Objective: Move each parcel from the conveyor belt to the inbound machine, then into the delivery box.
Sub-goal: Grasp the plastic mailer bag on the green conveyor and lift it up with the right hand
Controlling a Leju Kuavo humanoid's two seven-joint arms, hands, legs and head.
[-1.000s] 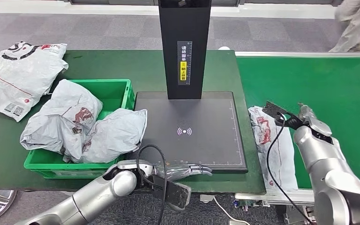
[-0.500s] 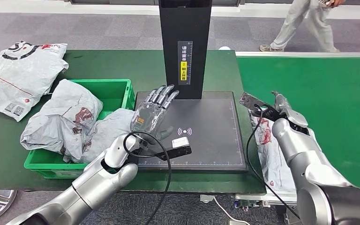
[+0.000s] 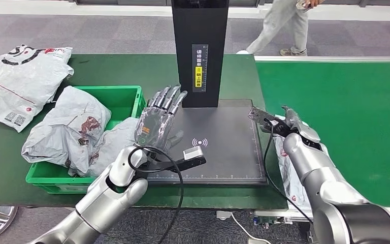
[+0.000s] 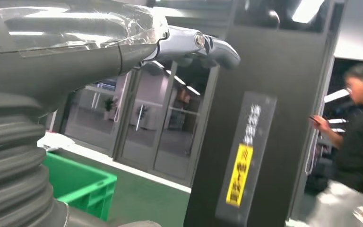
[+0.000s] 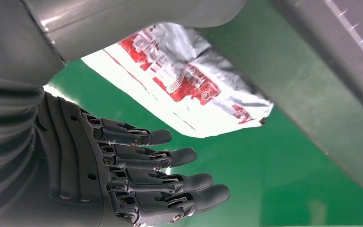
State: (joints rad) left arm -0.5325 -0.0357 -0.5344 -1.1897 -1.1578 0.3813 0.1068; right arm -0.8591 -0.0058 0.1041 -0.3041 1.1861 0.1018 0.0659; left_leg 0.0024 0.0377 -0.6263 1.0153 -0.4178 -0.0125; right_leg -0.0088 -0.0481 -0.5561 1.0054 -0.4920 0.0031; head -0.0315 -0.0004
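The right hand (image 3: 295, 123) hangs empty with fingers spread over the parcel (image 3: 290, 165), which lies on the conveyor (image 3: 355, 112) beside the scanner (image 3: 208, 142). The pickup step is in hand: next it must lower and grasp. The left hand (image 3: 158, 120), also spread and empty, is raised over the scanner beside the bin (image 3: 124, 96).

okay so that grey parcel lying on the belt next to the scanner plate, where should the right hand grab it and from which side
Probably its far end, coming from above. The parcel lies flat along the conveyor belt edge, soft and crumpled, so its folds can be pinched. The right hand, open, hovers over its far end.
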